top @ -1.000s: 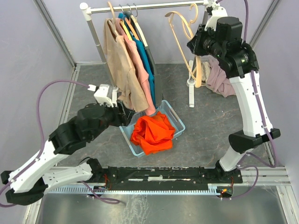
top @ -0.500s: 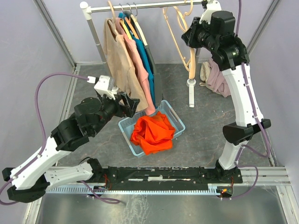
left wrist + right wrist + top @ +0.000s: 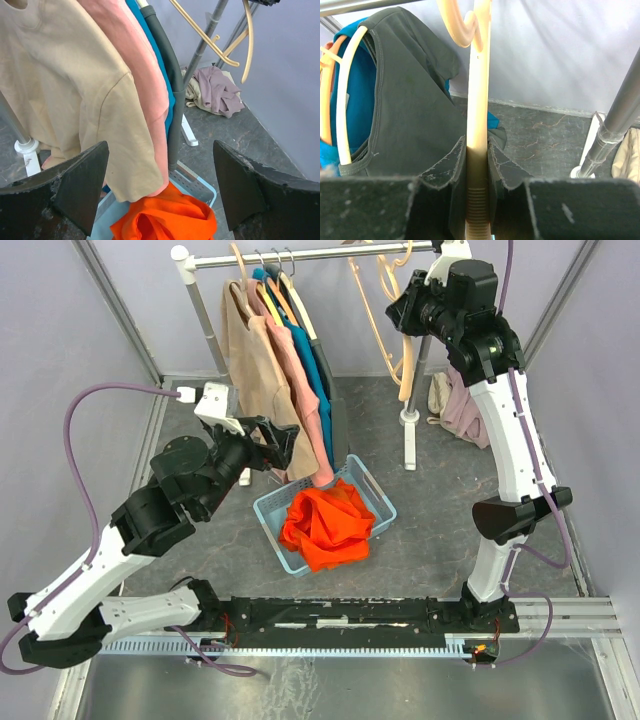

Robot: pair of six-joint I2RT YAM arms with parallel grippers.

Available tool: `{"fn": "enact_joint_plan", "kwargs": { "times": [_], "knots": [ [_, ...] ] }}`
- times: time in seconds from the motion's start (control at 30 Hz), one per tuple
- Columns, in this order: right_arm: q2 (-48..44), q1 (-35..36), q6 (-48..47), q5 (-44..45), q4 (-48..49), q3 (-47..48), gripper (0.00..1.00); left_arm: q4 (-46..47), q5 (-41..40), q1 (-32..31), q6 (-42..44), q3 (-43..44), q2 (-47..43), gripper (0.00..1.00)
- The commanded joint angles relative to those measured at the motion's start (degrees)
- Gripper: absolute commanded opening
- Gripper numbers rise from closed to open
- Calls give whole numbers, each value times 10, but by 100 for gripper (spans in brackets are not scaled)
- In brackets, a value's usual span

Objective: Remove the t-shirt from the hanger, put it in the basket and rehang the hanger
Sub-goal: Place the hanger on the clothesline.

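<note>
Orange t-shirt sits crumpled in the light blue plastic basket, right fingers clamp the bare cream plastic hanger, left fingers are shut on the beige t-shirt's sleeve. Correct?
Wrong on the left fingers: they stand wide open near the beige t-shirt, not shut on it. The left wrist view shows this; the rest holds.

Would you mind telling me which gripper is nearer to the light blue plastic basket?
Left. The left gripper hangs open by the left corner of the basket; the right gripper is up at the rail, shut on a cream hanger.

The t-shirts (image 3: 90, 100) are matt cloth, the hanger (image 3: 477, 100) smooth plastic, the rail (image 3: 330, 252) shiny metal.
</note>
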Motion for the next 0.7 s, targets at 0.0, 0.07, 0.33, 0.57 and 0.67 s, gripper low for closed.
{"fn": "enact_joint_plan", "kwargs": {
  "times": [0.0,0.07,0.33,0.57,0.67],
  "knots": [
    [0,-5,12,10,40,24,1,48,-23,0,36,24,3,92],
    [-5,-5,16,8,40,7,1,60,-29,-1,44,26,6,95],
    [-26,-6,16,22,26,-48,16,92,-89,-1,87,72,52,99],
    [-74,-6,3,57,11,-77,61,85,-130,0,88,117,89,99],
    [-98,-6,-3,65,6,-86,65,80,-143,0,82,121,90,99]
  ]
}}
